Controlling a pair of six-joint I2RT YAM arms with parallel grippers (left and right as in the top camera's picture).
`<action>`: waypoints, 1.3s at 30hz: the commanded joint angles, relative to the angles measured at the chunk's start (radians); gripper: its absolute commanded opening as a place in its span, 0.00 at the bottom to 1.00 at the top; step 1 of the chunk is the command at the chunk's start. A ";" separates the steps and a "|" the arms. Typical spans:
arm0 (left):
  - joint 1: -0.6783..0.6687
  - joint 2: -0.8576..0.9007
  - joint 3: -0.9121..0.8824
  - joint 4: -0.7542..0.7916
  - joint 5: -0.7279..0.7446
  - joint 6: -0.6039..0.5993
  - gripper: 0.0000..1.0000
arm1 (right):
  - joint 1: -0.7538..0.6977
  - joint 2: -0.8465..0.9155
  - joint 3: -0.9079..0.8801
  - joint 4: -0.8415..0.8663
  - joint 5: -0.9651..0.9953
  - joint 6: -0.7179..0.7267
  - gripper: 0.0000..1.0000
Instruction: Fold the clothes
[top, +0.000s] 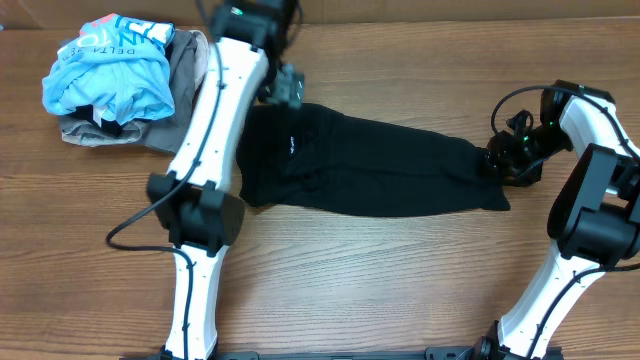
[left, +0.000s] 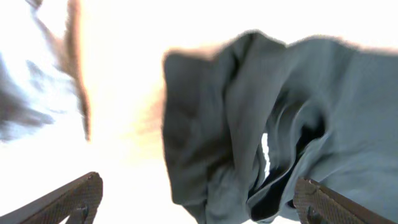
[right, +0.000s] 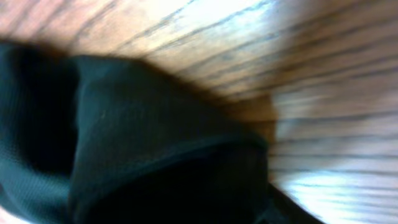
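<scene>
A black garment lies spread flat across the middle of the table, its wide end to the left and its narrow end to the right. My left gripper hovers over the garment's back left corner. In the left wrist view its fingers are wide open, with rumpled fabric below and between them. My right gripper sits at the garment's right end. In the right wrist view black fabric fills the jaw area and hides the fingers.
A pile of other clothes sits at the back left corner: a light blue printed shirt on a grey garment. The left arm reaches over the garment's left side. Bare wooden table shows in front.
</scene>
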 joint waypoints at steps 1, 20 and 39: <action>0.011 -0.084 0.145 0.002 0.002 -0.021 1.00 | -0.002 0.007 -0.070 0.048 -0.051 -0.017 0.36; 0.048 -0.125 0.233 0.005 -0.013 -0.017 1.00 | -0.296 -0.063 0.258 -0.237 -0.057 0.016 0.04; 0.050 -0.121 0.232 0.009 -0.012 -0.017 1.00 | 0.101 -0.072 0.292 -0.272 0.015 0.032 0.04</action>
